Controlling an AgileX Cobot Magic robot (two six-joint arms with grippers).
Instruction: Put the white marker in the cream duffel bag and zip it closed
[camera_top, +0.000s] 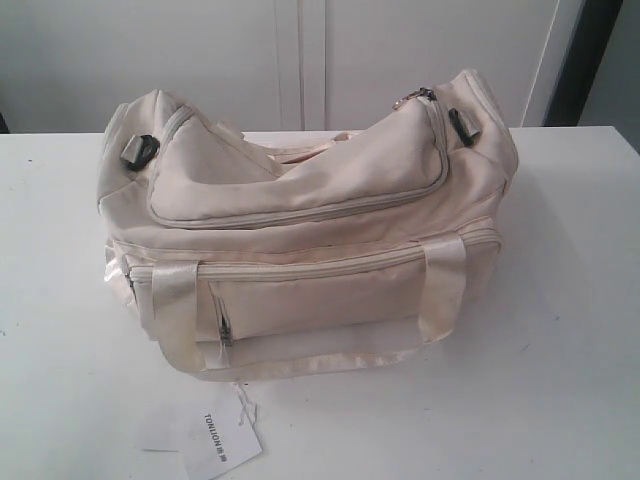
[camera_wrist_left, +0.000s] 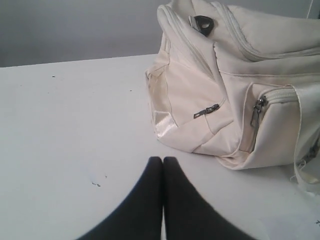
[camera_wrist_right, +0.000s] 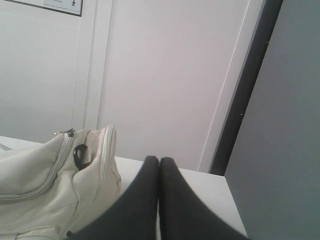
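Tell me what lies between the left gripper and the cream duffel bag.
Nothing but a bare strip of white table: in the left wrist view the left gripper points at the cream duffel bag with no object between them.

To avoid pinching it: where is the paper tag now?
In the exterior view the paper tag lies on the white table near the lower edge, left of centre, just in front of the cream duffel bag.
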